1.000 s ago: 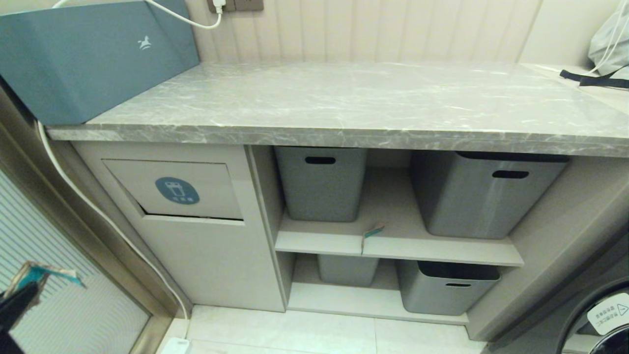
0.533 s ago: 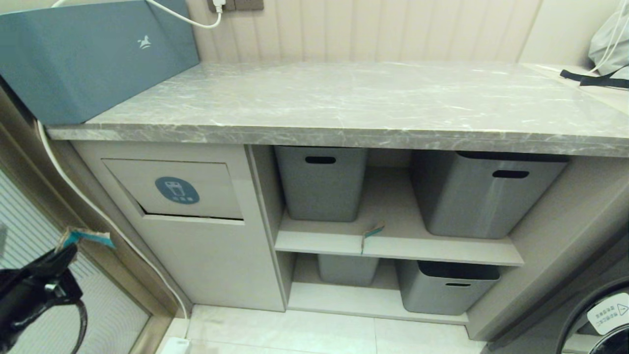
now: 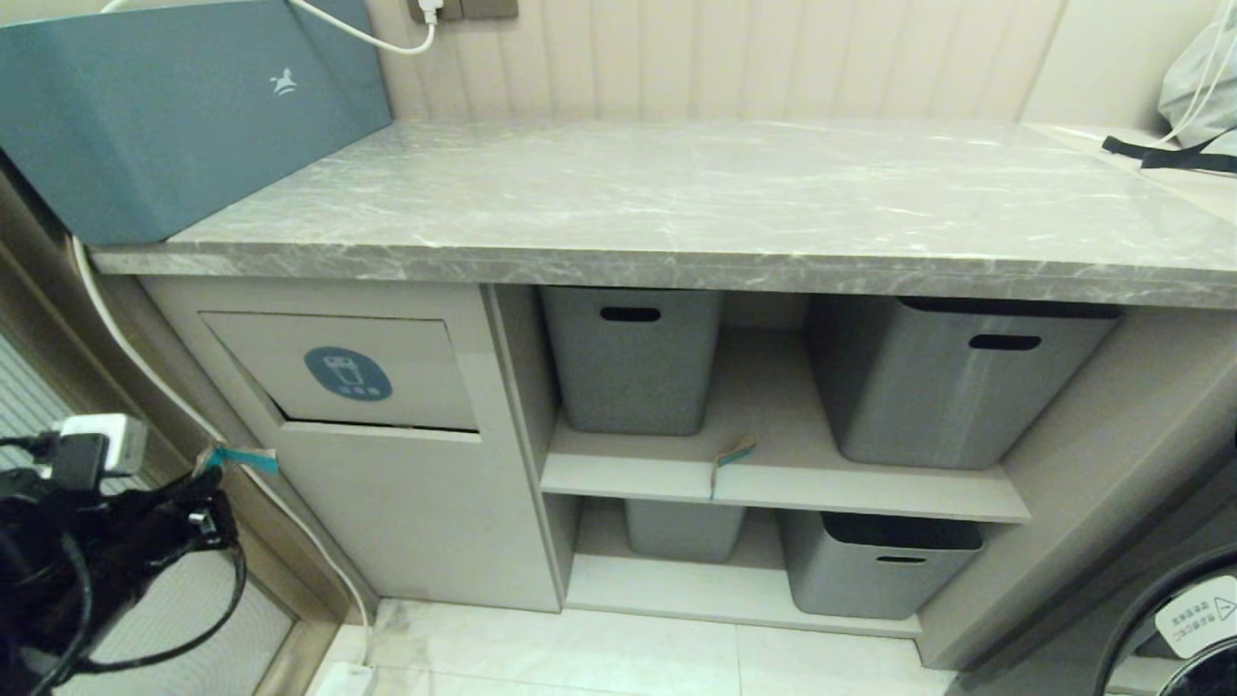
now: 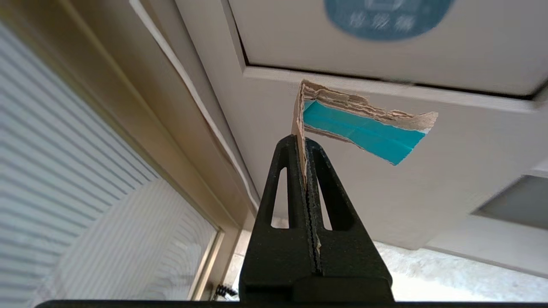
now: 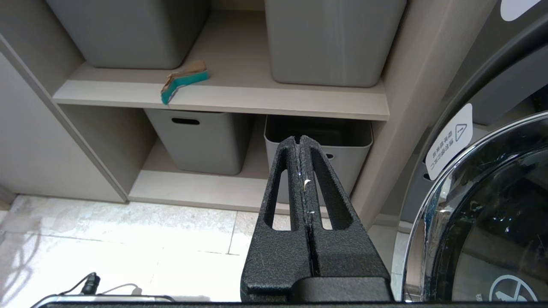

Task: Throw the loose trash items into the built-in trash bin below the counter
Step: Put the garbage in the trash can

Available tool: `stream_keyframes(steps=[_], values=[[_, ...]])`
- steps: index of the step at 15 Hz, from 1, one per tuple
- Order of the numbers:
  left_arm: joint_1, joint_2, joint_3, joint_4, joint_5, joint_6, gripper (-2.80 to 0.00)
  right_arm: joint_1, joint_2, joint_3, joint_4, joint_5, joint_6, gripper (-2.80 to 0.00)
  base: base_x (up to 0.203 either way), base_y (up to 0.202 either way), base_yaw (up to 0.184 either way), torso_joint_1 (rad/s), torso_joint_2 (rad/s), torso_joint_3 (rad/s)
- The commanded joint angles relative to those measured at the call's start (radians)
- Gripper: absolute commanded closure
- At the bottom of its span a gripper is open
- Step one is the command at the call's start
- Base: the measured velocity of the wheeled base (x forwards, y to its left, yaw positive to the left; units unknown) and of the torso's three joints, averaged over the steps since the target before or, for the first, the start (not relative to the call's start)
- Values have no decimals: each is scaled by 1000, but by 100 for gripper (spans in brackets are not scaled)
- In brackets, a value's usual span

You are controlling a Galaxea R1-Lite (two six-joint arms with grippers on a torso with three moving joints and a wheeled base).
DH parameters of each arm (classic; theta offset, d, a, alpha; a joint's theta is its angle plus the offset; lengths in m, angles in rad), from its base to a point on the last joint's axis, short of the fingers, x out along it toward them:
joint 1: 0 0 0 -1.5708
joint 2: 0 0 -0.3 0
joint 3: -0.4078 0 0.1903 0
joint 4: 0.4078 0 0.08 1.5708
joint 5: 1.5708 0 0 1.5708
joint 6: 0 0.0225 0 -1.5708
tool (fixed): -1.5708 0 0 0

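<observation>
My left gripper (image 4: 302, 142) is shut on a torn cardboard scrap (image 4: 364, 126), turquoise on one face and brown on the other. In the head view that scrap (image 3: 237, 458) and the gripper (image 3: 215, 474) sit low at the left, just below and left of the built-in trash bin's flap (image 3: 406, 372) with its blue sticker (image 3: 348, 374). A second scrap (image 3: 733, 456) (image 5: 183, 80) lies on the middle shelf's front edge between the grey tubs. The grey marble counter (image 3: 676, 208) runs across above. My right gripper (image 5: 300, 141) is shut and empty, hanging over the floor before the shelves.
Grey tubs (image 3: 633, 360) (image 3: 952, 377) stand on the open shelves, with more below (image 3: 879, 565). A teal box (image 3: 184, 106) sits on the counter's left end. A white cable (image 3: 193, 406) runs down beside the cabinet. A washing machine door (image 5: 483, 214) is at the right.
The left arm has come forward and to the right with the scrap in its grip, from the picture's left edge to just below the bin flap. The right arm stayed still.
</observation>
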Motion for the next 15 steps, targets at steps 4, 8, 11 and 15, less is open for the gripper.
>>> stream_keyframes(steps=[4, 8, 11, 15], values=[[-5, 206, -157, -10, -32, 6, 0, 0, 0, 0, 0, 0, 1, 0, 0, 0, 0, 0, 0, 0], [-30, 280, -236, -10, -59, 7, 0, 0, 0, 0, 0, 0, 0, 0, 0, 0, 0, 0, 0, 0], [-48, 340, -320, -10, -60, 6, 0, 0, 0, 0, 0, 0, 0, 0, 0, 0, 0, 0, 0, 0], [-63, 433, -465, -10, -60, 8, 0, 0, 0, 0, 0, 0, 1, 0, 0, 0, 0, 0, 0, 0]])
